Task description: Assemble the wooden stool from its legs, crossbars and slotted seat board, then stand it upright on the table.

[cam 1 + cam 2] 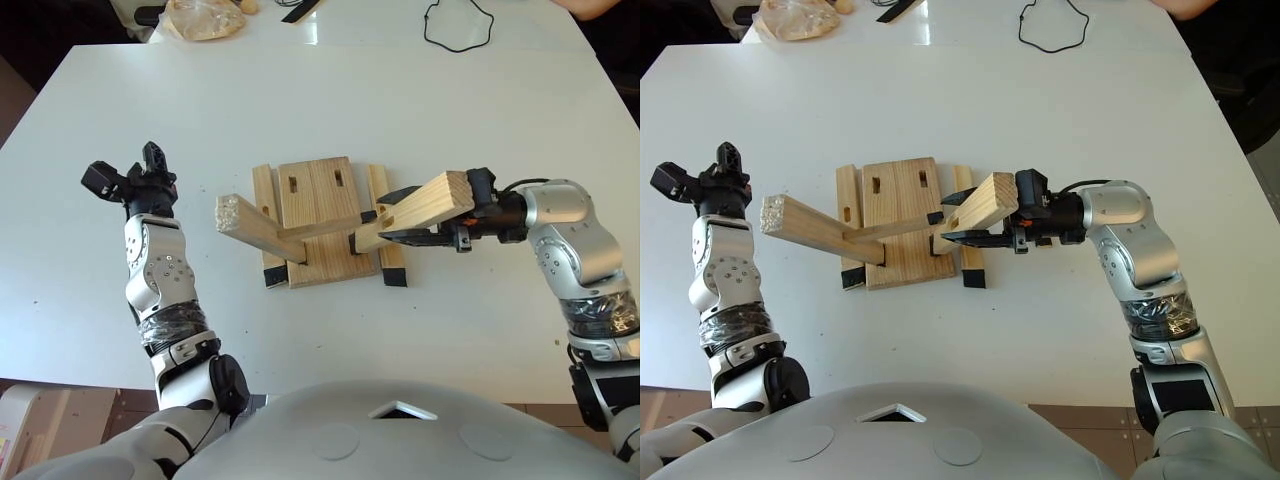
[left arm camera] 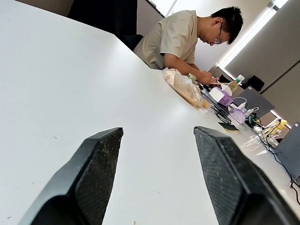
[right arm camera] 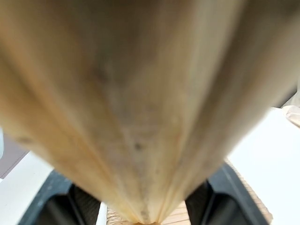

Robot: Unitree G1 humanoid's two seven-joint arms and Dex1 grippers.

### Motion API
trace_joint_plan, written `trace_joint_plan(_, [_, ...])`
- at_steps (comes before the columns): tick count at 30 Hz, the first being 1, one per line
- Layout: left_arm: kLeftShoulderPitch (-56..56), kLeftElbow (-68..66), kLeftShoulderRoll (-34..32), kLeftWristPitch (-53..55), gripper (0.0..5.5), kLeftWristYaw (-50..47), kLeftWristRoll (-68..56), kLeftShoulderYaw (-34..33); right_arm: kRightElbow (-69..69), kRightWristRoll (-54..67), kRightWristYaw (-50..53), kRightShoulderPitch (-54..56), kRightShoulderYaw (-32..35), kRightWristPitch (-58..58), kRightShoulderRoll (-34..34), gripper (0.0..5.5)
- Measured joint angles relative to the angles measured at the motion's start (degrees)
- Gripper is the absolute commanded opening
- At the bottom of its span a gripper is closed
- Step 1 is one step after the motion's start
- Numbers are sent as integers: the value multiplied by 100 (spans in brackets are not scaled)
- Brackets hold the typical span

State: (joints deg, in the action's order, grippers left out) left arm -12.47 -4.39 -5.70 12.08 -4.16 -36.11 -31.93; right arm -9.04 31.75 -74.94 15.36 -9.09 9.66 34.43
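Note:
The slotted seat board (image 1: pixel 318 205) lies flat at the table's middle. A flat wooden leg with a black tip lies along each of its sides (image 1: pixel 265 200) (image 1: pixel 381 190). Two more legs rise tilted from the board, with a thin crossbar (image 1: pixel 330 228) from the left one, its black tip still outside the right one. The left tilted leg (image 1: pixel 255 229) is free. My right gripper (image 1: pixel 385 218) is shut on the right tilted leg (image 1: pixel 425 205); in the right wrist view that leg (image 3: pixel 140 103) sits between the black fingers (image 3: pixel 225 192). My left gripper (image 1: pixel 150 168) is raised left of the assembly, open and empty, with its fingers (image 2: pixel 89 178) apart.
A crumpled plastic bag (image 1: pixel 205 18) and a looped black cable (image 1: pixel 455 25) lie at the table's far edge. The white table (image 1: pixel 480 110) has bare room all around the stool parts.

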Motion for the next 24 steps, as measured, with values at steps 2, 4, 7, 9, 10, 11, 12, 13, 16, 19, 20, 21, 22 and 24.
trace_joint_plan(2, [17, 1, 58, -42, 282, 0, -15, -4, 169, -6, -75, 148, -32, 62, 7, 204])
trace_joint_plan(4, [40, 3, 121, -52, 282, 4, -27, -4, 397, -32, -136, 305, -79, 137, 12, 204])
trace_joint_plan(7, [65, 17, 192, -65, 282, 16, -44, 1, 603, -58, -258, 509, -156, 156, 91, 204])
trace_joint_plan(9, [100, 51, 222, -90, 282, 32, -80, 2, 654, -63, -319, 575, -206, 217, 148, 204])
trace_joint_plan(10, [125, 71, 238, -103, 282, 36, -98, 4, 667, -66, -338, 579, -226, 233, 173, 204])
trace_joint_plan(11, [188, 114, 284, -146, 282, 37, -101, 5, 677, -76, -351, 579, -249, 255, 200, 204])
trace_joint_plan(12, [228, 132, 329, -161, 282, 36, -101, 5, 684, -112, -355, 570, -281, 297, 216, 204])
trace_joint_plan(13, [257, 142, 363, -163, 282, 36, -103, 8, 675, -113, -355, 567, -284, 312, 221, 204])
trace_joint_plan(16, [325, 188, 421, -166, 282, 36, -104, 25, 660, -119, -331, 566, -321, 332, 225, 204])
trace_joint_plan(19, [362, 315, 420, -145, 282, 37, -105, 73, 665, -128, -284, 560, -333, 334, 226, 204])
trace_joint_plan(20, [377, 454, 415, -79, 282, 42, -114, 128, 660, -128, -249, 555, -333, 334, 226, 204])
trace_joint_plan(21, [377, 617, 402, -3, 282, 57, -132, 198, 650, -127, -231, 547, -333, 334, 226, 204])
trace_joint_plan(22, [381, 909, 366, 155, 282, 100, -250, 289, 627, -127, -204, 528, -330, 336, 225, 204])
trace_joint_plan(24, [321, 1652, 151, 465, 282, 235, -529, 511, 590, -120, -171, 516, -324, 347, 220, 204])
